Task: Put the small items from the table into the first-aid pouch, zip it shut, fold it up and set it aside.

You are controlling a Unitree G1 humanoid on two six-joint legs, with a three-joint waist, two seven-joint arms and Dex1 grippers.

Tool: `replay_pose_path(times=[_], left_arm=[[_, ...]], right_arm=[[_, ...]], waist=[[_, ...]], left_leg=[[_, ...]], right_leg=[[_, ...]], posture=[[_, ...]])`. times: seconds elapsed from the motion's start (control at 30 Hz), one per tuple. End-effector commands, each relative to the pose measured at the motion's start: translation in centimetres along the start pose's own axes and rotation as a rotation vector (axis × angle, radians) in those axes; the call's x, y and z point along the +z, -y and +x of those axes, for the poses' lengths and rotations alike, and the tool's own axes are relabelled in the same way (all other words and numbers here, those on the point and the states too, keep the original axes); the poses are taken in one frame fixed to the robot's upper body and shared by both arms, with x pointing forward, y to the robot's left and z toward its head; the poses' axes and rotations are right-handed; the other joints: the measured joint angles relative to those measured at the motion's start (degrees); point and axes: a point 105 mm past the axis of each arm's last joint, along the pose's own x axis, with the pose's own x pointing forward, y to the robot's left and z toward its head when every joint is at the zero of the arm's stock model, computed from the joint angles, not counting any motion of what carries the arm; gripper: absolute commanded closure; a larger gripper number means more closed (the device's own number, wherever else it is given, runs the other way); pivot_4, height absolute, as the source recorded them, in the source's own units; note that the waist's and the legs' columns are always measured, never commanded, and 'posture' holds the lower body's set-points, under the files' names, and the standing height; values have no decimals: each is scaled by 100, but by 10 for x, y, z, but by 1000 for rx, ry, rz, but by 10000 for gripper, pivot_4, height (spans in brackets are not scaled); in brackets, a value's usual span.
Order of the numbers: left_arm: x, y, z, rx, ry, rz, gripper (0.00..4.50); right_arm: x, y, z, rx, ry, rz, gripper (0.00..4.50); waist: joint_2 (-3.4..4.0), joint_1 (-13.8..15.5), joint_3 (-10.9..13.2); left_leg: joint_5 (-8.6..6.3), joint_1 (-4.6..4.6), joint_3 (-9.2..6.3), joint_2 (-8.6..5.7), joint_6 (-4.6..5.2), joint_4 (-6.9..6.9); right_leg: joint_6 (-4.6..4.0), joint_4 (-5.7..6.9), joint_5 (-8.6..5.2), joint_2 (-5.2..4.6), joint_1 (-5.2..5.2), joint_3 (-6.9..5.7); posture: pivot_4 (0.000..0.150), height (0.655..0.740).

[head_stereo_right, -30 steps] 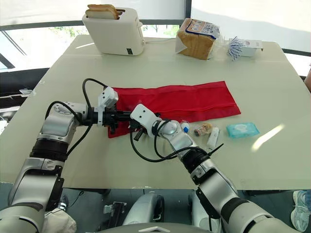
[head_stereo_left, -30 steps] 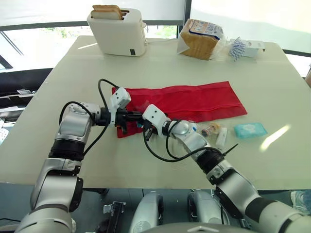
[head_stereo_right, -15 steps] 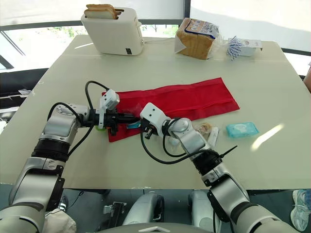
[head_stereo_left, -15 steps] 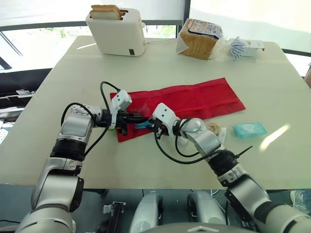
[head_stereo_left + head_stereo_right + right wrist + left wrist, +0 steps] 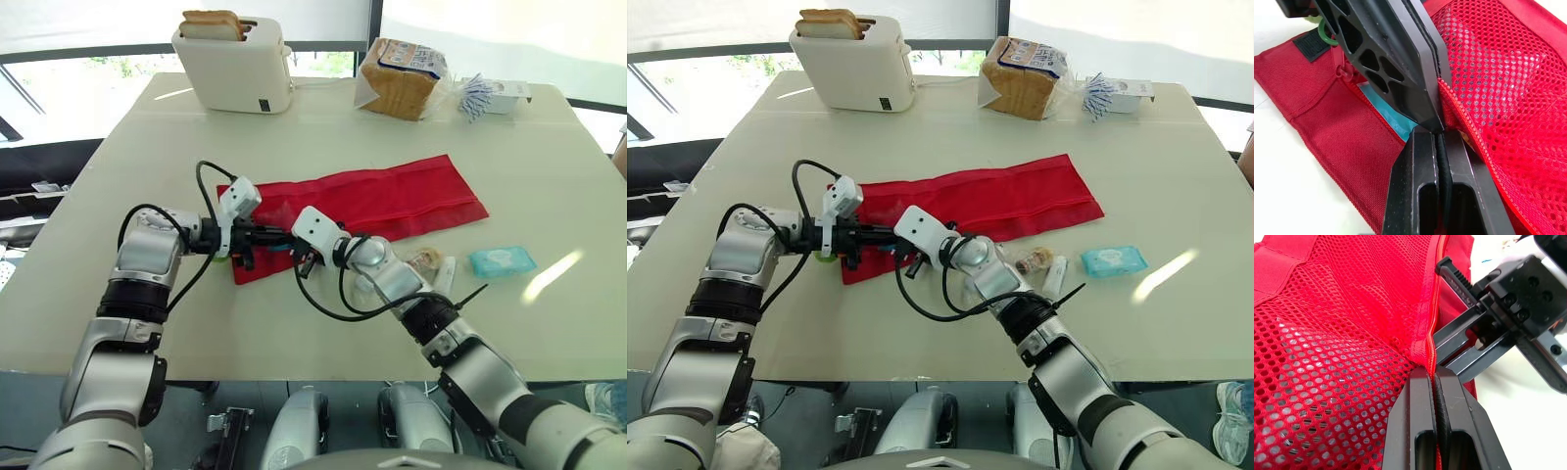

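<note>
Now: left gripper [image 5: 1432,369] clamped shut on the zipper seam of the red pouch [image 5: 392,201]; right gripper [image 5: 1439,133] closed in the pouch's opening, tip to tip. Risk: fabric slips out if they pull apart, or zipping early strands the wipes pack [image 5: 503,260] well to the right of the right gripper. Inside, just beside its fingertips: a teal packet [image 5: 1387,119].

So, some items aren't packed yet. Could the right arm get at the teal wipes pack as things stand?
Probably not yet: the right gripper is shut inside the red pouch's opening. Once drawn out it likely could, since the teal wipes pack lies uncovered on that arm's side.
</note>
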Motion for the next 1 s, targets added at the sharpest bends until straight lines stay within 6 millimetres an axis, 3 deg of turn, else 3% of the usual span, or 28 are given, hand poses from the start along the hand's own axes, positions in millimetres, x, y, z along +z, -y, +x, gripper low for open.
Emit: replay_pose_path(times=[0.03,0.13,0.2,0.3,0.4,0.57,0.67,0.8,0.87,0.93,0.97,1.0], left_arm=[[11,7,4,-38,30,43,45000],[11,5,4,-28,32,42,45000],[11,5,5,-27,32,42,45000],[11,6,6,-30,36,40,45000],[12,10,6,-41,44,32,45000],[7,15,5,-40,39,25,45000],[5,13,5,-24,39,29,45000],[0,7,5,6,30,56,45000],[-1,4,6,22,27,88,45000],[-2,0,6,35,29,106,45000],[-2,-1,6,41,28,124,45000],[-2,-2,5,43,27,136,45000]], right_arm=[[22,2,-2,5,99,37,43792],[30,-8,-17,130,147,92,43792],[24,-10,-21,159,110,78,43792],[13,-7,-16,128,54,56,43792],[7,-6,1,86,18,56,43792],[15,19,18,-141,67,39,43792],[25,21,16,-143,150,58,43792],[34,12,-1,-17,248,93,43792],[36,11,-17,48,267,106,38784],[41,11,-38,106,291,128,37041],[41,10,-51,144,291,124,30840],[42,10,-64,160,290,121,28712]], waist=[[0,2,0],[0,17,0],[0,22,0],[0,16,0],[0,1,0],[-1,10,-1],[-1,19,-1],[0,13,0],[1,13,1],[1,26,1],[1,30,1],[2,44,1]], left_leg=[[0,0,0,0,0,0],[0,-3,0,0,0,0],[-1,-6,0,-1,1,1],[-1,-4,-1,-1,1,1],[0,-4,1,-1,1,-1],[5,7,4,2,-9,-7],[6,2,3,-1,-11,-6],[7,0,2,-1,-13,-6],[7,-4,0,0,-13,-8],[7,-5,2,0,-12,-7],[7,-7,1,-1,-12,-5],[7,-7,1,-1,-12,-5]], right_leg=[[0,0,0,0,0,0],[0,-1,0,-2,-1,-1],[0,-2,0,-3,-1,-1],[0,0,0,-2,-1,-1],[-1,5,-1,0,-7,1],[-7,14,-4,-2,-11,7],[-7,13,-4,-7,-10,3],[-7,16,-4,-10,-14,3],[-7,15,-4,-14,-15,2],[-7,13,-4,-14,-15,3],[-7,13,-4,-13,-15,1],[-7,13,-4,-13,-15,1]], posture=[[1500,7400],[1500,7400],[1500,7400],[1500,7400],[1500,7400],[1500,7400],[1500,7400],[1500,7400],[1500,7400],[1500,7400],[1500,7400],[1500,7400]])
